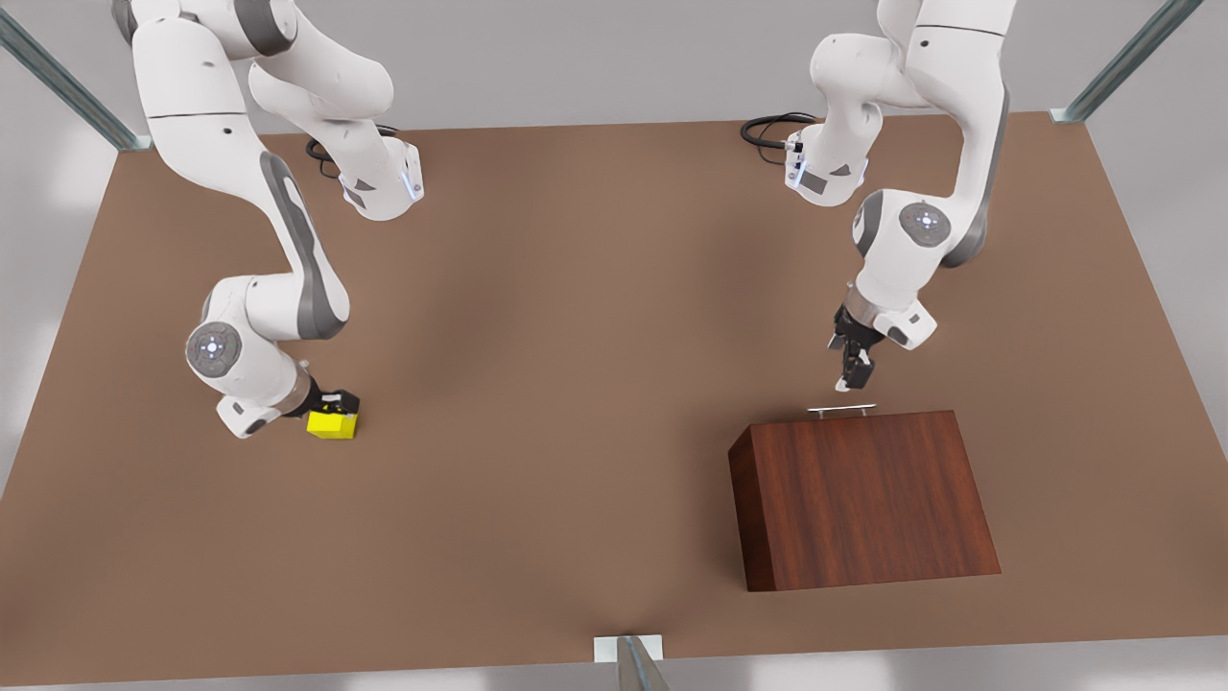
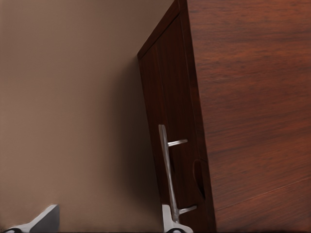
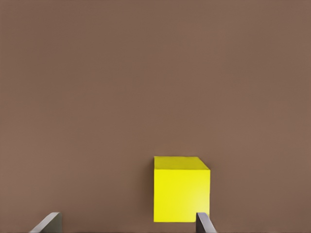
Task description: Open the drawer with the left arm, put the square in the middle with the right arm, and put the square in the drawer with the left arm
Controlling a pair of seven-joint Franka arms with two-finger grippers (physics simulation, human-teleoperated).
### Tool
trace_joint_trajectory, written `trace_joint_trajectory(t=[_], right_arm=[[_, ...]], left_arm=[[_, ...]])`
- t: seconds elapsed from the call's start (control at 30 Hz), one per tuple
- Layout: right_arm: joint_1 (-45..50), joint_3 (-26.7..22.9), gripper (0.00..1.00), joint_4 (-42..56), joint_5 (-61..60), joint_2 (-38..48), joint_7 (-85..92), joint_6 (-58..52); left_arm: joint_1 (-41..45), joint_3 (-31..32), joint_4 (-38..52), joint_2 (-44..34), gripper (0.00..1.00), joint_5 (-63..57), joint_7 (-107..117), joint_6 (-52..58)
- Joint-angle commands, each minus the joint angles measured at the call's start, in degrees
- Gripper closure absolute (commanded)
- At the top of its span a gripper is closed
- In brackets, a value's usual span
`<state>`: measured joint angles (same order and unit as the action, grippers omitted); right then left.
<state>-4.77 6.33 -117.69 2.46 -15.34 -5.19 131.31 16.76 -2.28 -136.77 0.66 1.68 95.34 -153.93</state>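
The yellow square [image 1: 333,424] rests on the brown tabletop at the front view's left. My right gripper [image 1: 338,403] is low over it and open; in the right wrist view the square [image 3: 181,189] lies beside one fingertip [image 3: 205,223], off-centre in the gap of the gripper [image 3: 126,225]. The drawer [image 2: 170,97] is shut, flush in the wooden cabinet [image 1: 863,494] at the front view's right. Its silver handle [image 1: 842,409] [image 2: 166,170] runs just below my left gripper [image 1: 852,372], which is open [image 2: 107,225], one fingertip [image 2: 170,221] next to the bar.
The middle of the table [image 1: 576,384] is bare brown surface between the two arms. Black cables [image 1: 772,130] lie at the far edge by the arm bases. Metal frame posts [image 1: 633,662] stand at the table's edges.
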Motion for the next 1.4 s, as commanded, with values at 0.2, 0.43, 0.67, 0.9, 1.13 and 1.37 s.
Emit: trace_joint_trajectory(t=[0.2,0.43,0.67,0.9,1.13,1.37], right_arm=[[-1.91,0.09,0.00,-1.05,-0.09,-0.74,0.70,0.44],[-3.15,0.09,0.00,-2.46,-0.09,-1.97,0.97,3.78],[-5.08,0.09,0.00,-2.55,-0.09,-4.61,2.55,4.57],[-6.04,0.09,0.00,-3.51,-0.09,-5.40,6.86,5.10],[-4.99,0.18,0.00,-3.34,-0.09,-6.54,6.68,4.92],[-4.72,0.00,0.00,-3.43,0.35,-8.13,7.21,6.68]], left_arm=[[-4.01,-0.18,-0.25,2.77,0.00,-3.97,0.11,-6.29],[-4.01,-0.18,-0.08,4.35,0.00,-4.14,0.11,-6.99],[-4.01,-0.09,-0.08,6.20,0.00,-4.14,0.11,-9.10],[-4.01,-0.18,0.01,6.73,0.00,-4.14,0.11,-8.93],[-4.01,-0.09,-0.16,6.55,0.00,-3.70,0.20,-7.17],[-3.93,-0.09,-0.25,4.53,0.00,-3.61,1.69,-1.72]])
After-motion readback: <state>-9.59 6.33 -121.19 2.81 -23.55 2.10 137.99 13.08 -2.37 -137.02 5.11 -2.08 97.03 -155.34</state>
